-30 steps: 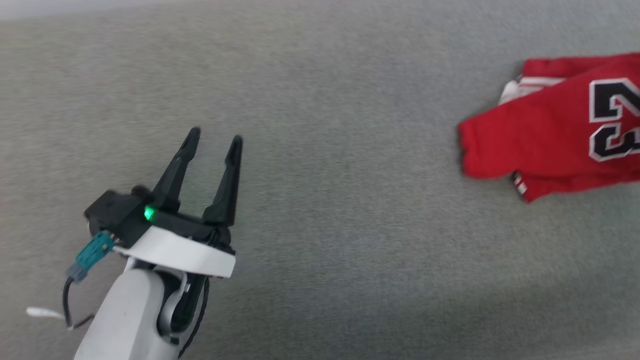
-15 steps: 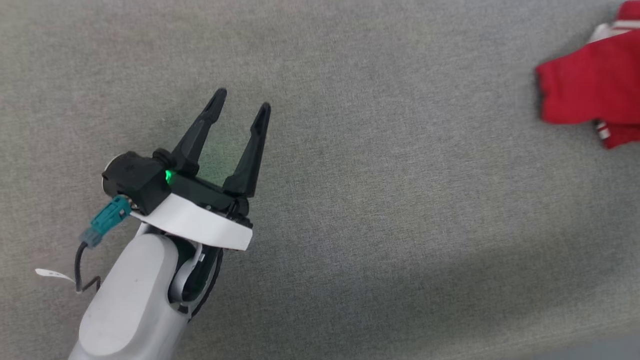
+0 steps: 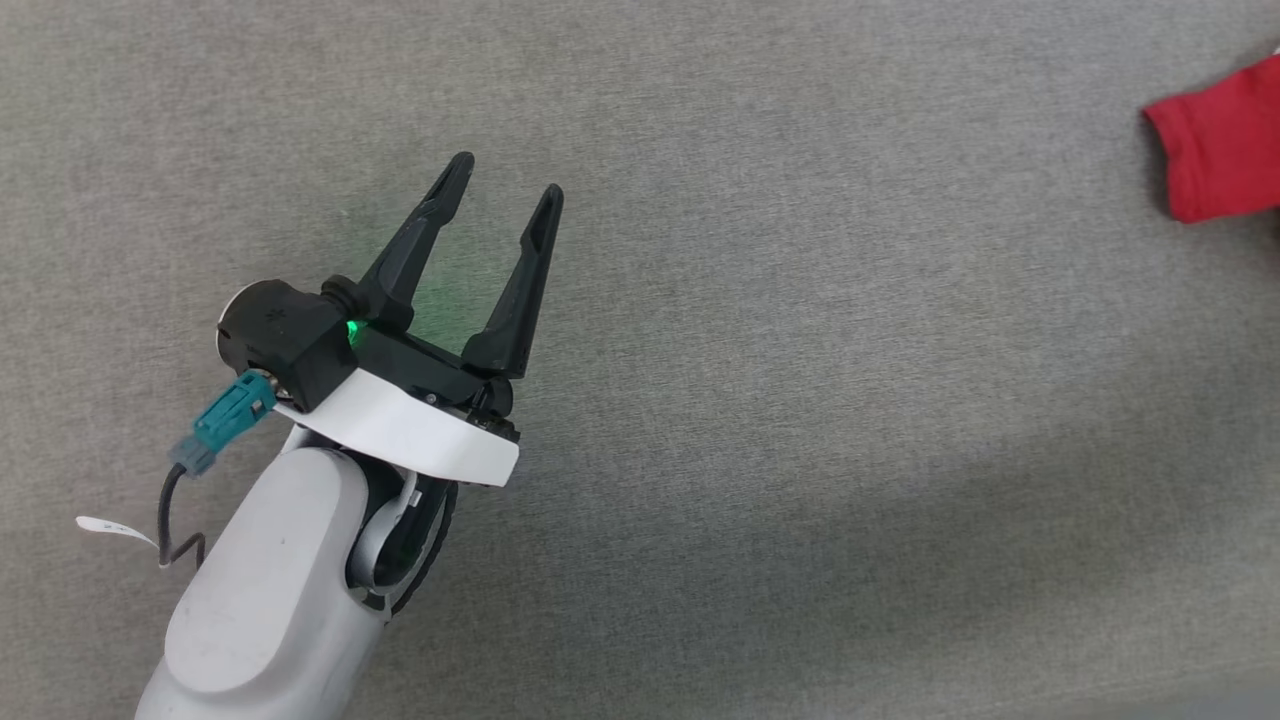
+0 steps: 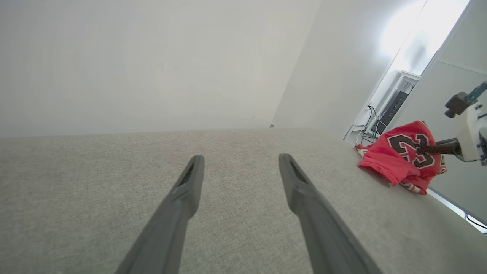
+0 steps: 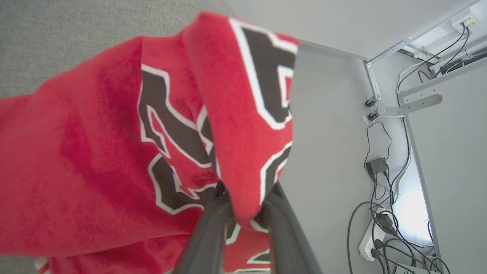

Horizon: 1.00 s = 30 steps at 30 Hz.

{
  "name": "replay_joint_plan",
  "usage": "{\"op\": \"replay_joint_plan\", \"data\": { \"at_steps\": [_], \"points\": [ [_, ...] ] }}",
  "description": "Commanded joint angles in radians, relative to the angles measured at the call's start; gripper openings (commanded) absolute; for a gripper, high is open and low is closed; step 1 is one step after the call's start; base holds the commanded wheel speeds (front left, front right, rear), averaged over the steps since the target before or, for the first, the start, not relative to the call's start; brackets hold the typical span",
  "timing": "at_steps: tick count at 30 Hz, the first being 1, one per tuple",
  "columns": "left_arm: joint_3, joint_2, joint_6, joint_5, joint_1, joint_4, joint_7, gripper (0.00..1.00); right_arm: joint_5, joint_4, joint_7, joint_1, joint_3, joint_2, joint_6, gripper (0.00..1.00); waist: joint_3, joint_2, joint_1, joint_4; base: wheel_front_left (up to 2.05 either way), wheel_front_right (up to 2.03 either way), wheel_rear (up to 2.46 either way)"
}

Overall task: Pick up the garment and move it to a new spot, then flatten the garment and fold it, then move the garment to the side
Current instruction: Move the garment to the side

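The garment [image 5: 95,171], red with a black-and-white number, hangs bunched in front of the right wrist camera. My right gripper [image 5: 245,199] is shut on a fold of it. In the left wrist view the garment [image 4: 395,160] sits partly lifted at the table's far right, with the right gripper [image 4: 420,149] reaching into it from the right. A red corner of the garment [image 3: 1215,150] shows at the right edge of the head view. My left gripper [image 3: 507,180] hovers open over bare table at the left, far from the garment, with nothing between its fingers [image 4: 190,182].
The grey cloth-covered table [image 3: 800,400] stretches wide between the left gripper and the garment. Its right edge [image 5: 327,53] lies just past the garment. Beyond that edge, cables and a power strip [image 5: 380,236] lie on the floor. A rack [image 4: 393,106] stands by the wall.
The whole head picture has shifted, so the camera moved. Beyond that, the garment has gone farther right from the left gripper, with its number now past the view's edge. The left gripper stays open.
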Motion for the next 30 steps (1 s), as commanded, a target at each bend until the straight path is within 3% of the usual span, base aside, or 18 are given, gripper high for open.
{"op": "replay_joint_plan", "data": {
  "at_steps": [1, 2, 3, 17, 30],
  "points": [
    [0.000, 0.001, -0.004, -0.010, -0.013, 0.002, -0.005, 1.00, -0.015, 0.026, -0.029, -0.022, -0.010, 0.015, -0.001, 0.66, 0.001, 0.0000, 0.0000, 0.008, 0.00, 0.00, 0.00],
    [0.000, 0.001, -0.004, -0.010, -0.013, 0.002, -0.005, 1.00, -0.015, 0.026, -0.029, -0.022, -0.010, 0.015, -0.001, 0.66, 0.001, 0.0000, 0.0000, 0.008, 0.00, 0.00, 0.00],
    [0.002, 0.001, -0.004, -0.010, -0.015, 0.001, -0.005, 1.00, -0.022, 0.040, -0.036, -0.024, -0.012, 0.019, -0.001, 1.00, 0.001, 0.0000, 0.0000, 0.012, 0.00, 0.00, 0.00],
    [0.066, -0.006, -0.004, -0.011, 0.032, -0.018, -0.005, 1.00, -0.062, 0.118, -0.152, -0.093, -0.043, 0.043, -0.001, 1.00, -0.039, 0.0000, 0.0000, 0.027, 0.00, 0.00, 0.00],
    [0.166, -0.021, -0.004, -0.006, 0.102, -0.026, -0.005, 1.00, -0.012, 0.077, -0.243, -0.051, -0.042, 0.115, -0.001, 1.00, -0.110, 0.0000, 0.0000, 0.048, 0.00, 0.00, 0.00]
  ]
}}
